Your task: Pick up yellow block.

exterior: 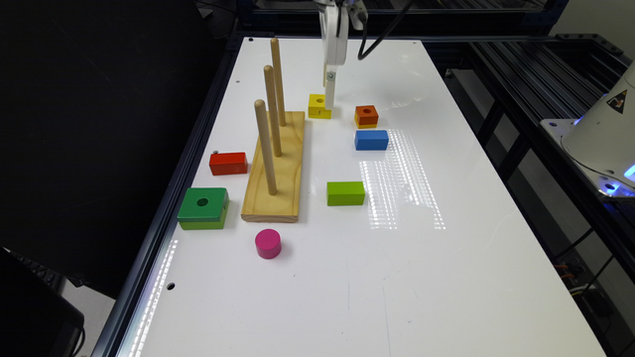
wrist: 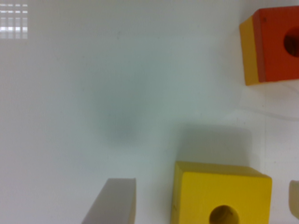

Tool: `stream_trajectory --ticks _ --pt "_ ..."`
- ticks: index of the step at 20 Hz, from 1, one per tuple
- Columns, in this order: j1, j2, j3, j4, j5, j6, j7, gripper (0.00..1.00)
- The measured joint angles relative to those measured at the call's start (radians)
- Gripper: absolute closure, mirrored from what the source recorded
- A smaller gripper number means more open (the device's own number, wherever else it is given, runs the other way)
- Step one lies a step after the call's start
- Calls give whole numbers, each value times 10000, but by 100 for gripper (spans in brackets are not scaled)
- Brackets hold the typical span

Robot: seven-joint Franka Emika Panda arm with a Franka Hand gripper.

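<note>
Fingers (wrist: pixel 117 205) apart around one yellow block (exterior: pixel 319 106), near one orange-topped cube (exterior: pixel 366 116).

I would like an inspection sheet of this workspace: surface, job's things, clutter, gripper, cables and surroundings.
Surface: white table, glossy, with light reflections.
Job's things: yellow block on the table, hole up.
Clutter: peg board with three pegs; orange-topped cube; blue block; light green block; red block; green block; pink cylinder.
Gripper: gripper low at the yellow block, open, fingers either side.
Cables: black cable behind the arm.
Surroundings: dark metal frame.
</note>
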Motion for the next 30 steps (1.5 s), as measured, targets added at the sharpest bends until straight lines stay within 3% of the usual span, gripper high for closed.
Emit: stream_trajectory --ticks 24,30 --pt "111 219 -6 348 -19 -14 83 0" --pt "118 710 -42 612 -219 45 157 0"
